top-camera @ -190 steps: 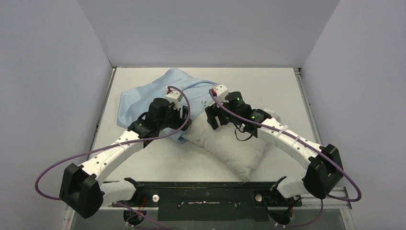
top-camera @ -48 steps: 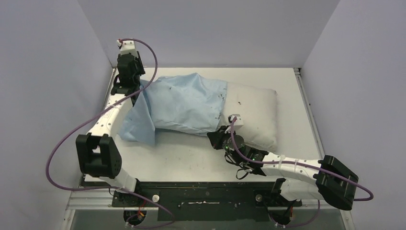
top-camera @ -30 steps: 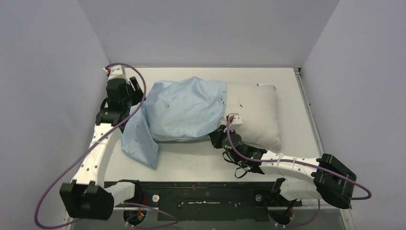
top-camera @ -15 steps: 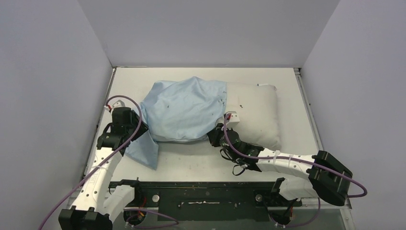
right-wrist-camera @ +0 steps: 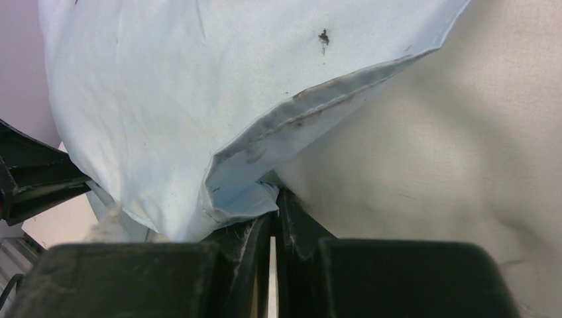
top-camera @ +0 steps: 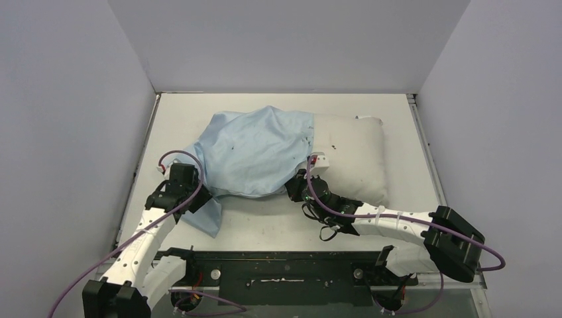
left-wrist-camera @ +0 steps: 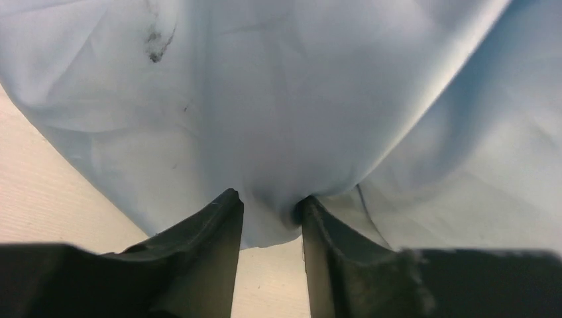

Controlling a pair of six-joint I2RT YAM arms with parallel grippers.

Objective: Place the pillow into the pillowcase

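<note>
The plump white pillow (top-camera: 351, 156) lies across the table with its left half inside the light blue pillowcase (top-camera: 255, 149). My left gripper (top-camera: 202, 197) is low at the pillowcase's near left corner. In the left wrist view its jaws (left-wrist-camera: 268, 202) stand apart, with a bulge of the blue pillowcase (left-wrist-camera: 278, 99) between the tips. My right gripper (top-camera: 295, 187) sits at the near end of the pillowcase's open hem. In the right wrist view it is (right-wrist-camera: 273, 199) shut, pinching the hem of the pillowcase (right-wrist-camera: 146, 99) against the pillow (right-wrist-camera: 431, 132).
Grey walls (top-camera: 66, 132) close in the white table (top-camera: 265, 222) on three sides. A black rail (top-camera: 285, 268) runs along the near edge. Purple cables (top-camera: 179, 156) loop off both arms. A black part of the left arm (right-wrist-camera: 26, 175) shows at the right wrist view's left edge.
My left arm has swung from the far left corner down to the pillowcase's near left corner, and its jaws have narrowed. The right gripper has crept slightly further in, still holding the hem.
</note>
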